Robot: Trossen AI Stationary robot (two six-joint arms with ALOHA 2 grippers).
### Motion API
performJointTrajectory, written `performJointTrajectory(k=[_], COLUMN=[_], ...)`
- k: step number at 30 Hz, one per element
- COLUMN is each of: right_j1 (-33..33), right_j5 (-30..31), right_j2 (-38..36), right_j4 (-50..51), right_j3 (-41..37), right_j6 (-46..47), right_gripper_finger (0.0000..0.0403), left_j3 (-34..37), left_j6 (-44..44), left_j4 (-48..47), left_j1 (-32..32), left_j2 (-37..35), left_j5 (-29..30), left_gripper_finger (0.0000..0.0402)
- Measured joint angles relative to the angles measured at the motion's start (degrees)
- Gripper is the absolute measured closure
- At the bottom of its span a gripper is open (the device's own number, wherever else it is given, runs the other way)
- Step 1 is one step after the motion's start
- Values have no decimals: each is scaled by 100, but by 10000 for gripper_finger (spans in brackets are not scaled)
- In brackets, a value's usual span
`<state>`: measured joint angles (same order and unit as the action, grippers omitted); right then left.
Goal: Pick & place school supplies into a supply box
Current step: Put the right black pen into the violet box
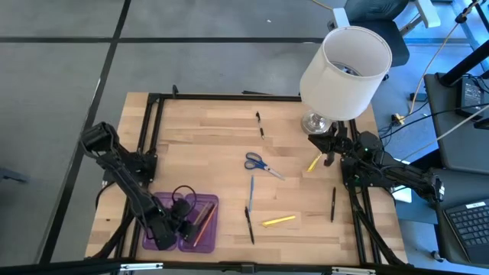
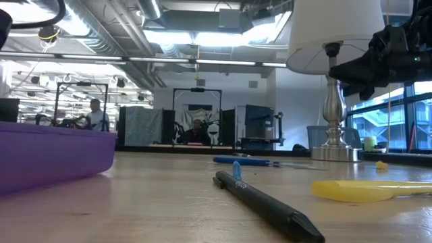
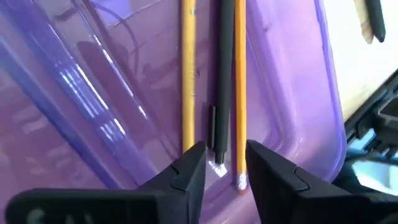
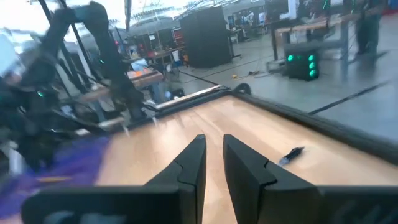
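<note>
Looking down over the wooden table [image 1: 206,130], I had the white lamp [image 1: 344,72] standing at the far right corner and the purple pencil case [image 1: 205,229] lying open at the near left; my left gripper [image 1: 177,221] hung right over the case, its fingers [image 3: 186,171] parted with nothing between them, a black pen [image 3: 222,74] lying loose in the case just beyond them, flanked by a yellow pencil [image 3: 188,74] and an orange pencil [image 3: 240,74], all three running lengthwise along the case; my right gripper [image 1: 330,145] sat by the lamp's base, its fingers [image 4: 193,165] close together and empty as far as I could see.

Out on the bare wood lay what remained: blue-handled scissors [image 1: 262,165] near the middle, a blue pen [image 1: 251,192] and a second black pen [image 1: 249,224] running near-to-far just right of the case, a yellow marker [image 1: 279,221] lying crosswise beside them, another black pen [image 1: 333,204] toward the right edge, a small yellow piece [image 1: 314,162] just beside my right gripper, and a dark pen [image 1: 260,124] far back.

I judged the near black pen the next pick; it lay just right of the case, closest to my left gripper, long axis pointing away from me, so the fingers would need to close across it.
</note>
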<state>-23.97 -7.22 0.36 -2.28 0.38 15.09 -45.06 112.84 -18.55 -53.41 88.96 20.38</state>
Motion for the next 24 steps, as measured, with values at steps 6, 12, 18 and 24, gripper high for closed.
performJointTrajectory(k=[6, 12, 18, 24], right_j1=[5, 9, 325, 1112], right_j5=[-970, -884, -393, 151], right_j2=[20, 468, 1411, 2464], right_j4=[-197, 1224, 1952, 2067], right_j3=[255, 1177, 1812, 1918], right_j6=[431, 588, 979, 1835], right_gripper_finger=[343, 343, 343, 343], left_j3=[1, 0, 0, 0], left_j6=[-769, -2476, -4650, -6010], left_j4=[21, 40, 35, 144], left_j1=[0, 267, 991, 1749], left_j2=[-607, -1263, -1655, -1711], left_j5=[914, 2076, 2073, 1566], left_gripper_finger=[284, 287, 288, 288])
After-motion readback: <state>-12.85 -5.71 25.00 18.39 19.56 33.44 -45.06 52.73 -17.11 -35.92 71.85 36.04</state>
